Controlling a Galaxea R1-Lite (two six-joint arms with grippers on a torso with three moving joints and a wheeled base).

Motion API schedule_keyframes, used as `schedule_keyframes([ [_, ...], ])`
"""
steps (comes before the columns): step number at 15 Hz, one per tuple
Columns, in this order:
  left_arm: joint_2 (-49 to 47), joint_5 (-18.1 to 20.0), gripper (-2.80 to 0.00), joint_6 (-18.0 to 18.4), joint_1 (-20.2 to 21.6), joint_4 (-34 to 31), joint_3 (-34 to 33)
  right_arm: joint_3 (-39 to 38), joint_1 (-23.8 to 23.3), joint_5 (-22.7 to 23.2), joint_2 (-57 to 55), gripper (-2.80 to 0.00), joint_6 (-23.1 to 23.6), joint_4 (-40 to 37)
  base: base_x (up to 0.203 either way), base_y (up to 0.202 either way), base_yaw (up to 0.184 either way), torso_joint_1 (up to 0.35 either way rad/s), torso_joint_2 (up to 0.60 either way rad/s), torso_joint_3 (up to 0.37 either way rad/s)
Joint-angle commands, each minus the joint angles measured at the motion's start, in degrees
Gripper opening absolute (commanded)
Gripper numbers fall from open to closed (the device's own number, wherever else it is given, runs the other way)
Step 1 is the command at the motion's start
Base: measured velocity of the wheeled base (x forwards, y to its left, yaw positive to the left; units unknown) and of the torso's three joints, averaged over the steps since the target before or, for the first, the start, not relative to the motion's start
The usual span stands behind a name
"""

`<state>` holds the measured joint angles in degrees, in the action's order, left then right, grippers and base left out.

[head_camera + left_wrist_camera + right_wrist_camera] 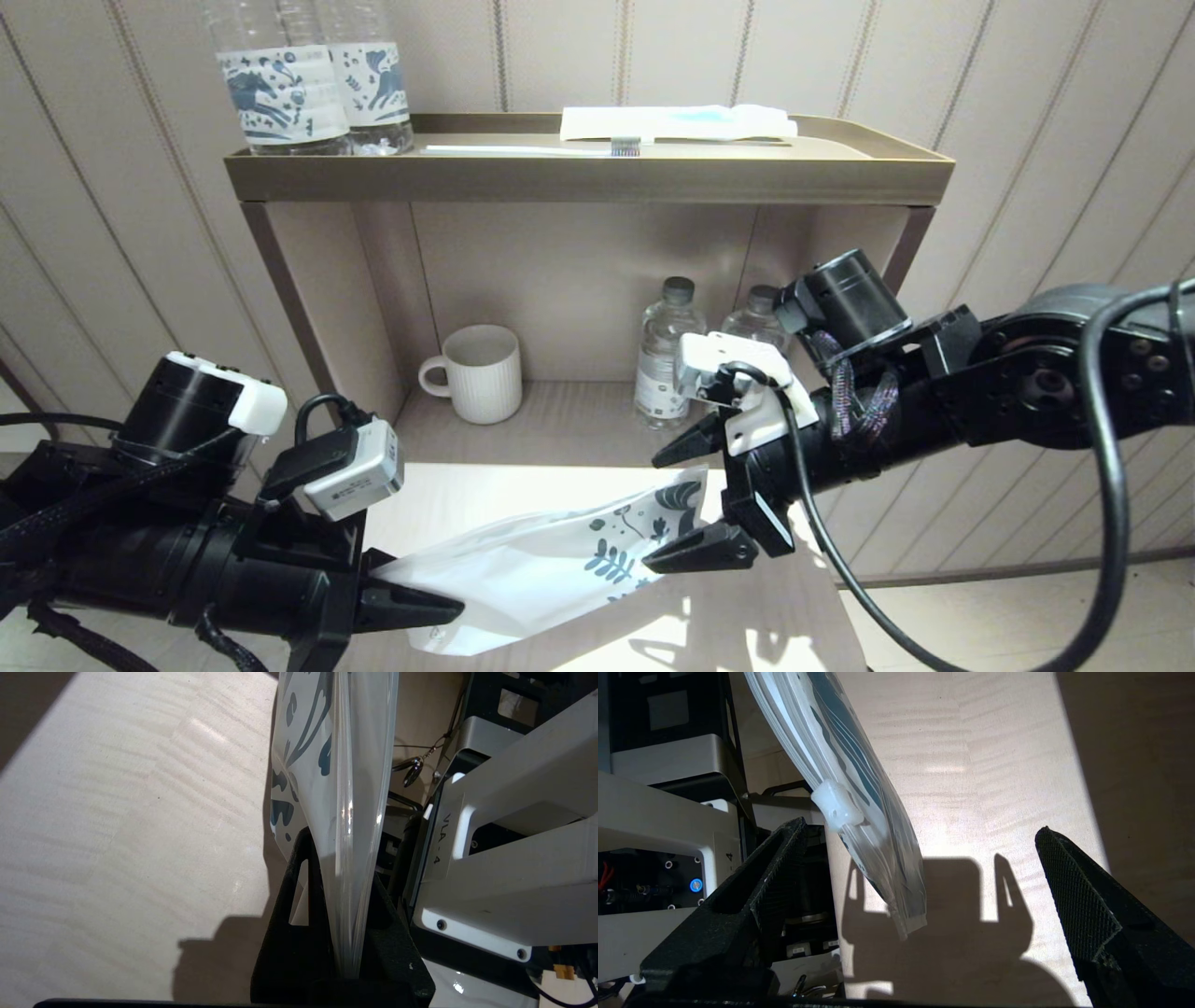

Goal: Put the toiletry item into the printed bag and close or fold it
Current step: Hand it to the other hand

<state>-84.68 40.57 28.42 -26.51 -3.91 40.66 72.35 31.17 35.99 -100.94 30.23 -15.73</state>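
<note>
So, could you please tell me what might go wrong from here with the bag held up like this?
1. The left tool pinches only one end of the printed bag, so it may slip or sag.
2. The right tool is open around the printed end; closing off-target could miss the white slider or crumple the plastic.
3. The toothbrush is on the top shelf, not in the bag.

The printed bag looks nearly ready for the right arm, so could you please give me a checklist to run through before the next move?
1. Left pincer clamped on the printed bag: ok.
2. Bag held clear above the table: ok.
3. Right pincer open, printed end between its fingers: ok.
4. Right fingers touching the bag: not ok, still apart.
5. White slider in sight: ok.
6. Toiletry item inside the bag: cannot tell.
</note>
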Motion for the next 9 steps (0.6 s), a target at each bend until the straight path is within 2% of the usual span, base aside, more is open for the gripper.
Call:
schedule_keyframes([
  [1,-0.1,0.2,-2.8,0.1,0.0,0.0,0.0,0.3,0.0,0.3,0.0,0.0,0.1,-0.1,0.0,0.0,0.0,0.0,0.0,0.0],
  [3,-0.1,0.2,-2.8,0.1,0.0,0.0,0.0,0.3,0.0,0.3,-0.2,0.0,0.2,-0.1,0.0,0.0,0.0,0.0,0.0,0.0],
  [4,-0.1,0.2,-2.8,0.1,0.0,0.0,0.0,0.2,0.0,0.3,-0.3,-2.8,0.1,-0.1,0.0,0.0,0.0,0.0,0.0,0.0],
  [9,-0.1,0.2,-2.8,0.1,0.0,-0.1,-0.1,-0.3,0.6,1.2,0.1,-2.8,0.4,-0.2,0.0,0.0,0.0,0.0,0.0,0.0],
])
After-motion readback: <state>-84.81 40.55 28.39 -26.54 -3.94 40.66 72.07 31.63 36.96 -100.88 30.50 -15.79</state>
